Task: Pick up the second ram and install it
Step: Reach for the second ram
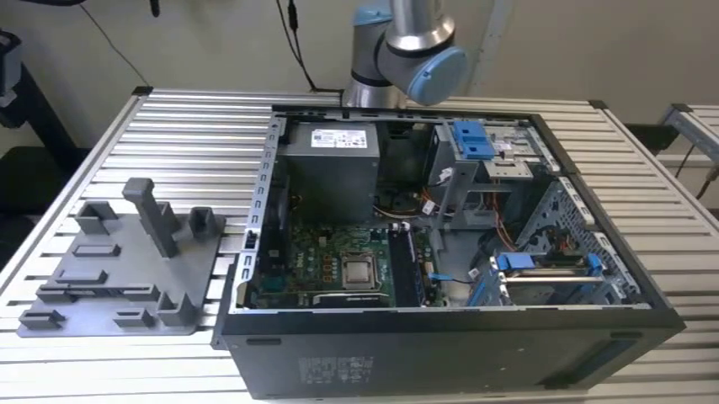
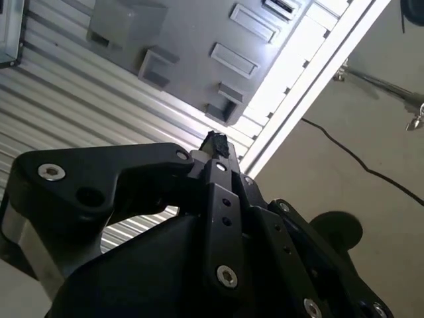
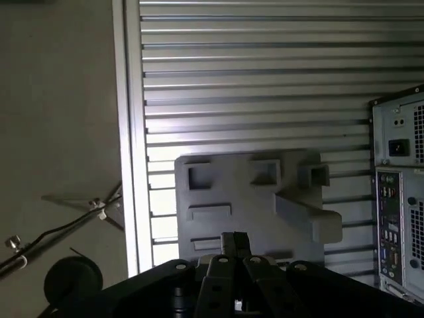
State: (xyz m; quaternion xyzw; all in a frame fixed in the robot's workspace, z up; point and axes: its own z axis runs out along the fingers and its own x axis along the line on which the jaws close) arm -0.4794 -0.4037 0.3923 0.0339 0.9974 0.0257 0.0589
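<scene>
Looking at the exterior view, we see an open computer case (image 1: 450,353) lying on a slatted metal table (image 1: 191,118), with the arm (image 1: 410,42) rising behind it. A circuit board with a processor socket (image 1: 359,271) lies flat inside. Just beside the socket, toward the exterior view's right, a long dark stick stands on edge in a slot. We take it for the second ram (image 1: 412,265), though we cannot tell this for certain. A grey tray (image 1: 124,278) with posts and pockets rests on the table at the exterior view's left, just beside the case.

In the second wrist view, we see the gripper (image 2: 215,142) above the table near its edge, with the tray beyond it. Its black fingers meet at the tips, with nothing visible between them. A cable (image 2: 358,159) lies on the floor past the table edge.

In the first wrist view, the gripper (image 3: 233,242) hangs over the tray, tips pressed together, and the back of the case stands off to one side.
</scene>
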